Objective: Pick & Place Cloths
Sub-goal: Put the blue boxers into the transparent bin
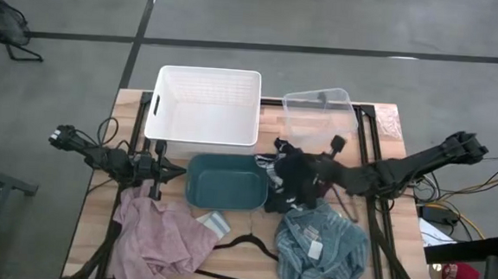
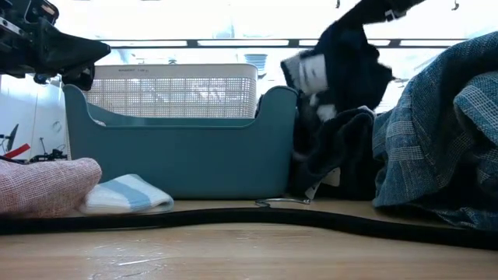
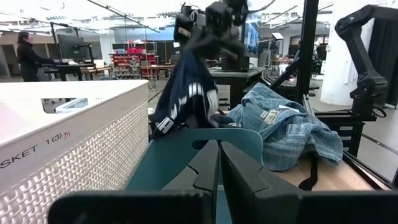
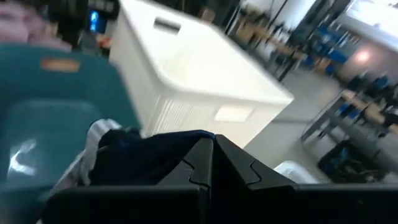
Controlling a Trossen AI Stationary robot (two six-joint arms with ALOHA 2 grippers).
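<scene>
My right gripper is shut on a navy cloth with white stripes, held up beside the right wall of the teal bin. The cloth's lower end reaches down next to that wall. A light blue striped cloth lies heaped at the near right, a pale pink cloth at the near left. A small white and blue sock lies in front of the teal bin. My left gripper waits shut at the teal bin's left side, holding nothing. My right gripper pinches a bunched upper part of the navy cloth between its two fingers, coming from the table's right side and slanting slightly down. The cloth hangs slack below the fingers. Its lower end is down by the teal bin's right wall.
A white slatted bin stands at the far middle, a clear bin to its right. A black wire hanger lies along the near edge between the pink and blue cloths. In the room beyond the table stands a person.
</scene>
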